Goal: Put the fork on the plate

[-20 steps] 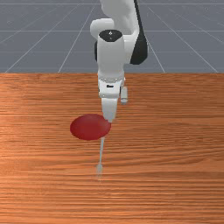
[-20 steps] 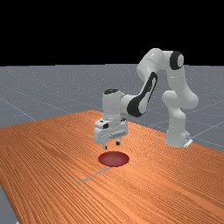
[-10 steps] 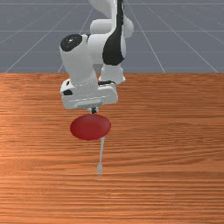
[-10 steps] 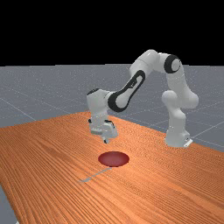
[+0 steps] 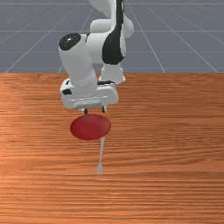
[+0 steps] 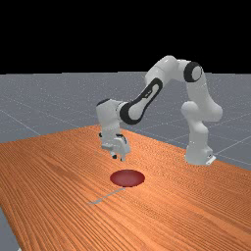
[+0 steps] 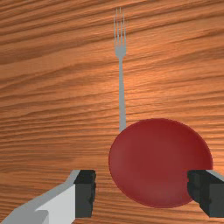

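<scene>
Two fingers (image 7: 85, 194) of the gripper (image 5: 95, 111) are wide apart, holding nothing. The fork (image 7: 120, 52) lies on the table (image 5: 175, 175), its handle (image 7: 122, 98) ending at the plate's (image 7: 157, 157) edge. To grab well, line up across the handle and go low, without bumping the plate.

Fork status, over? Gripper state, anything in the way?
Gripper open and empty, raised above table. Fork on table, not on plate. Plate overlaps handle's end in wrist view; no other obstacle seen.
</scene>
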`<move>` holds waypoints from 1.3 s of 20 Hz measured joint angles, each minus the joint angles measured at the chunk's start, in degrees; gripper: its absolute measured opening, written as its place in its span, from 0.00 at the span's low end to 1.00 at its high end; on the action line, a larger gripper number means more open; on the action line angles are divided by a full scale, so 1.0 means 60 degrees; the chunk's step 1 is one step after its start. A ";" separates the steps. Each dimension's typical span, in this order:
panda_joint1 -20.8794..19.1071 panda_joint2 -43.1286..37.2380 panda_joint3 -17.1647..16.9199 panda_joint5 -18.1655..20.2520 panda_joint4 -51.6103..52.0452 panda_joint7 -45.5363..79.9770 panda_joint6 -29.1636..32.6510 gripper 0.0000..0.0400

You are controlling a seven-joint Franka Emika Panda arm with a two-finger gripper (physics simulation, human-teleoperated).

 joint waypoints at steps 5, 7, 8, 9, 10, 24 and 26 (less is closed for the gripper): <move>-0.0109 0.2224 0.0234 0.0048 0.1847 0.0019 0.0129 0.98; -0.0142 0.3291 0.0328 0.0069 0.3023 0.0184 0.0123 0.99; -0.0151 0.3781 0.0366 0.0077 0.3652 0.0312 0.0052 1.00; -0.0167 0.4264 0.0396 0.0086 0.4382 0.0456 -0.0009 1.00; -0.0177 0.4652 0.0414 0.0095 0.5029 0.0601 -0.0055 1.00; -0.0143 0.8493 0.0099 -0.0647 1.1117 0.1972 -0.1787 0.43; -0.0065 0.8203 0.0079 -0.0655 1.0701 0.1921 -0.1695 0.23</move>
